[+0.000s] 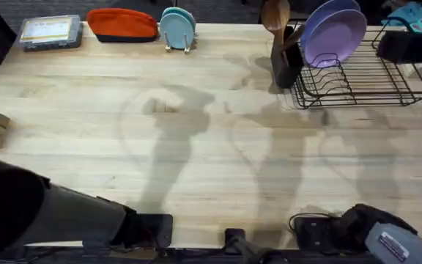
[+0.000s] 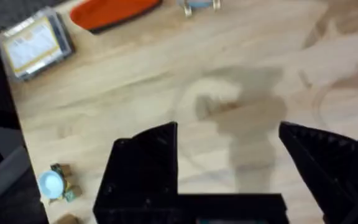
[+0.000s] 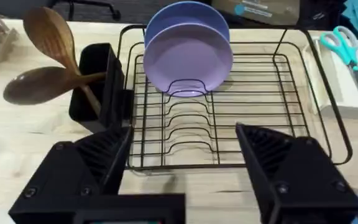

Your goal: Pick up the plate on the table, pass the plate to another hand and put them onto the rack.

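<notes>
Right gripper (image 3: 182, 165) released, hovering before the rack (image 3: 229, 124). Lilac plate (image 3: 188, 62) upright in rack, fronting bluer plate (image 3: 188, 14). Left gripper (image 2: 229, 168) released over bare counter (image 2: 166, 81).

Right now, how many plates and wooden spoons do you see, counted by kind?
Lilac-purple plate, upright in the rack: 1
Periwinkle plate behind it: 1
Teal plates in the small holder, exact count hidden: at least 2
Wooden spoons in the black caddy: 2
Total: at least 6
</notes>
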